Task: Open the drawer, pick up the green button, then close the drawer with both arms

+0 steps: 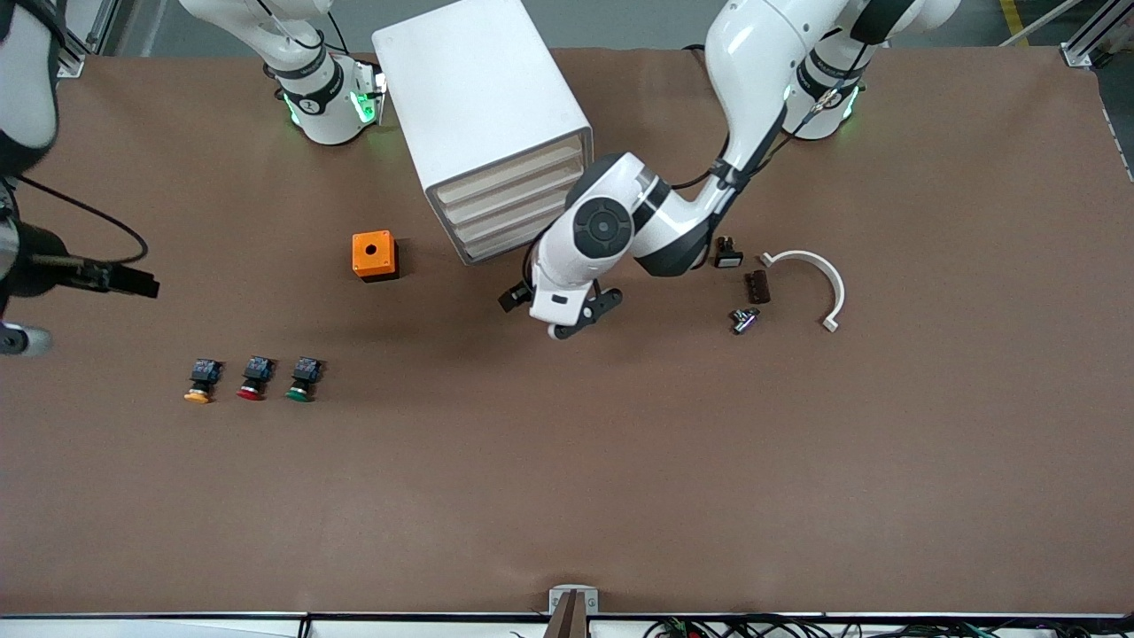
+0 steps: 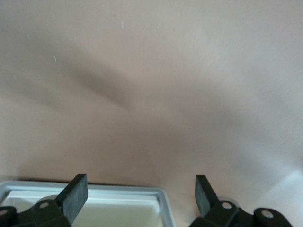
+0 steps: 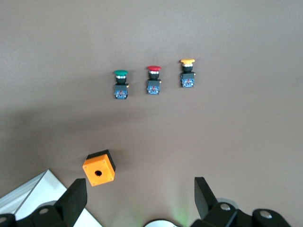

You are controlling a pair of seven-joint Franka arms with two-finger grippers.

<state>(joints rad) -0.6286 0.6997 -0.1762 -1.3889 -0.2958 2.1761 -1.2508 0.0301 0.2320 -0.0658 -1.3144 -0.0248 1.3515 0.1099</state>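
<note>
The white cabinet (image 1: 483,115) stands near the arms' bases, and all its drawers look shut, the lower drawer (image 1: 505,244) among them. My left gripper (image 1: 580,317) hangs open just in front of the lowest drawers, low over the table. In the left wrist view a white cabinet corner (image 2: 163,201) shows between the empty fingers of the left gripper (image 2: 140,191). The green-capped button (image 1: 301,379) (image 3: 121,84) stands on the table, nearer the front camera than the cabinet. My right gripper (image 3: 140,198) is open and empty, high over the right arm's end of the table.
A red-capped button (image 1: 253,378) and an orange-capped one (image 1: 201,381) stand in a row beside the green one. An orange box (image 1: 375,255) with a hole on top sits beside the cabinet. A white curved piece (image 1: 823,264) and small dark parts (image 1: 757,287) lie toward the left arm's end.
</note>
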